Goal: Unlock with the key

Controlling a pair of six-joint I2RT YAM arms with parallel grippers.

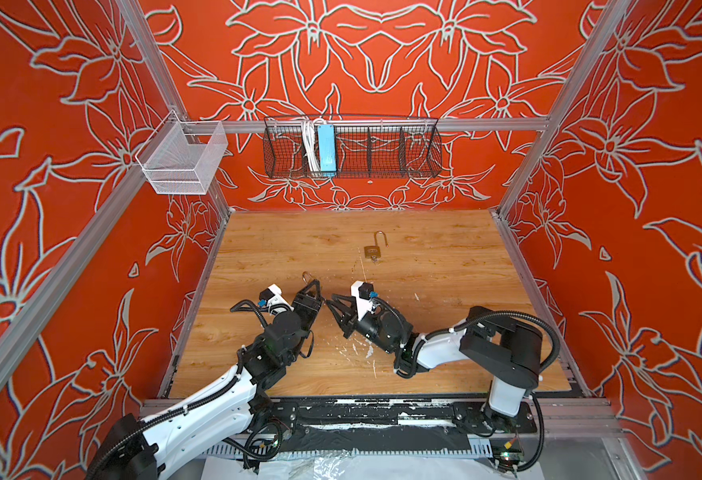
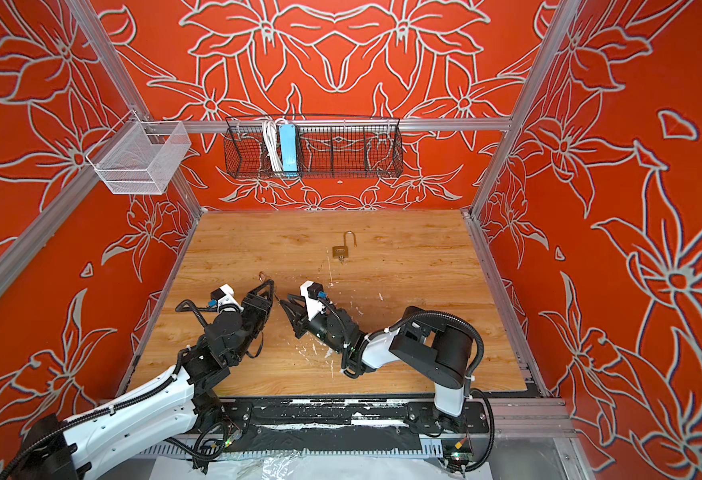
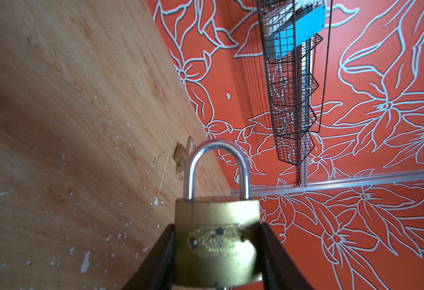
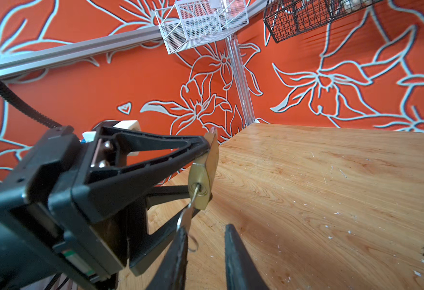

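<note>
Brass, two: held padlock point(image 3: 217, 251) clenched by left pincer point(image 3: 217, 227), loose padlock point(image 1: 373, 250) on table point(image 1: 445, 270); right pincer point(image 4: 206, 229) released.

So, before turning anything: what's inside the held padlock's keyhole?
A key sits in the keyhole of the padlock; its head sticks out. The blade inside is hidden.

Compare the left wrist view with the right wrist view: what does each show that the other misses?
Only the left wrist view: the labelled front of the held padlock, and a second padlock lying on the table, shackle open. Only the right wrist view: the key in the held padlock's keyway, and the white basket. Both: the held padlock, the table, the black wire basket.
</note>
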